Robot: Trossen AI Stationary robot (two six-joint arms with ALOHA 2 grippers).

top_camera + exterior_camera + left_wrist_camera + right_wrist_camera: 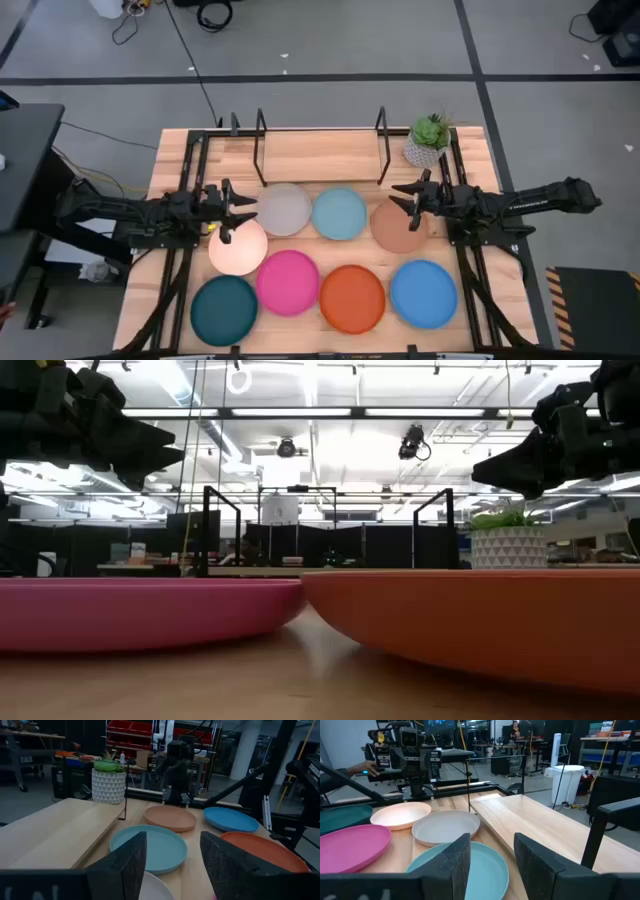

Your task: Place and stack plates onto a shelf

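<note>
Eight plates lie flat on the slatted tabletop. The far row holds grey (285, 208), light blue (339, 213) and tan (398, 227), with cream-peach (238, 246) just nearer. The near row holds teal (224, 309), pink (288, 282), orange (352, 297) and blue (423, 293). The shelf (320, 155) is a pale board with black hoops along the far edge. My left gripper (238, 210) is open and hovers between the cream-peach and grey plates. My right gripper (404, 199) is open above the tan plate's far part. In the low view both grippers (150, 445) (490, 470) hang well above the table.
A small plant in a white patterned pot (428, 142) stands at the shelf's right end. Black hoops (260, 140) (382, 140) rise from the shelf board. Black frame rails run down both table sides. The shelf board (540, 827) between the hoops carries nothing.
</note>
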